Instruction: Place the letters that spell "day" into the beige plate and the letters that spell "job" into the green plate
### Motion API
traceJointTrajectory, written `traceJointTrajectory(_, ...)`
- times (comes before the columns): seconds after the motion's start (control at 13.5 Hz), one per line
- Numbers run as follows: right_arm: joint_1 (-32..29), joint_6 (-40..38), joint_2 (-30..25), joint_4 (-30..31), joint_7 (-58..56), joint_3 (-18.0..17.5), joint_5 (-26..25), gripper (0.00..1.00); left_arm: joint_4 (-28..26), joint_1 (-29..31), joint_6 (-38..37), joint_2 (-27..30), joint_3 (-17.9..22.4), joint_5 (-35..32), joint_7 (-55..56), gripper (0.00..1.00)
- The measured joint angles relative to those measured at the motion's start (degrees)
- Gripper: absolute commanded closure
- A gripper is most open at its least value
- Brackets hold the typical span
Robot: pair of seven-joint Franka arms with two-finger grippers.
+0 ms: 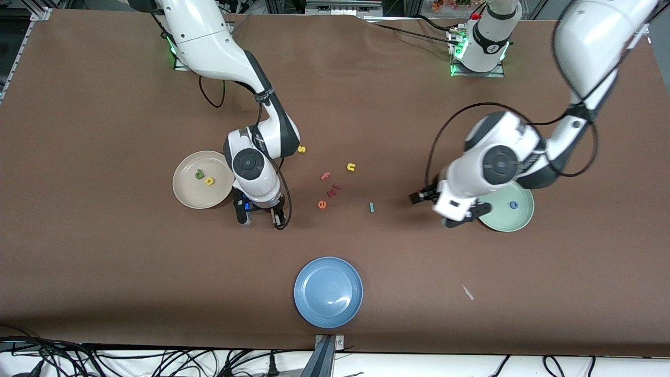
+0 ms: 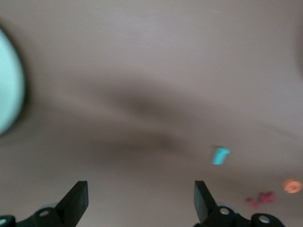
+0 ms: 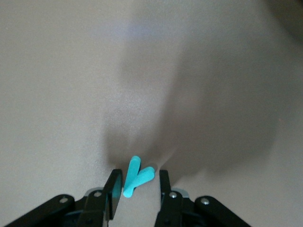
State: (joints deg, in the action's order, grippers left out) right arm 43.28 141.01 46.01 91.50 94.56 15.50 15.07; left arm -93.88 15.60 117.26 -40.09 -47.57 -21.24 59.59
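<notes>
The beige plate (image 1: 184, 192) holds a dark green letter (image 1: 199, 175) and a yellow letter (image 1: 209, 181). Beside it my right gripper (image 1: 260, 219) is down at the table. Its fingers straddle the teal "y" (image 3: 137, 176), with a gap on one side. The hand hides the "y" in the front view. The green plate (image 1: 502, 222) holds the blue "o" (image 1: 514, 205). My left gripper (image 1: 467, 215) hangs open and empty by that plate's edge. The teal "j" (image 1: 371, 208) lies on the table between the arms.
A pink "f" (image 1: 325, 176), orange "e" (image 1: 322, 204), yellow "u" (image 1: 351, 167) and yellow "s" (image 1: 302, 149) are scattered mid-table. A blue plate (image 1: 328, 291) sits nearer the front camera. A small white scrap (image 1: 467, 292) lies toward the left arm's end.
</notes>
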Motion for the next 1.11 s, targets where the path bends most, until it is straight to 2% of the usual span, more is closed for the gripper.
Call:
traceJointTrajectory(0.07,0.0,0.0,0.01,-0.01,0.0,0.0,0.0,0.72,0.8,-4.97,3.18,-0.82,3.83,0.0,1.34,0.08)
traceJointTrajectory(0.22,0.02,-0.03,0.0,-0.04,-0.06,0.01,-0.02,0.89,2.03,-13.76,8.02,-2.74,11.23,0.0,2.74,0.08)
traceJointTrajectory(0.37,0.12,0.0,0.01,-0.14,-0.12,0.01,-0.16,0.91,4.1,-19.55,10.16,-5.64,15.71,0.01,3.23,0.11)
traceJointTrajectory(0.59,0.36,-0.2,-0.04,-0.32,-0.5,0.31,-0.63,0.91,8.98,-22.16,10.65,-10.26,16.67,0.01,3.29,0.18)
traceJointTrajectory(0.74,0.4,-2.4,-0.54,-1.03,-2.06,1.46,-1.74,0.97,11.67,-22.94,10.65,-12.28,16.67,0.0,3.28,0.23)
traceJointTrajectory(1.03,0.42,-8.11,-2.51,-1.57,-8.31,4.11,-2.35,0.98,13.16,-23.93,10.63,-14.07,16.86,0.0,3.16,0.37)
traceJointTrajectory(1.11,0.43,-10.44,-3.07,-1.6,-10.98,5.14,-2.41,0.98,13.17,-24.29,10.62,-14.34,17.02,0.0,3.15,0.44)
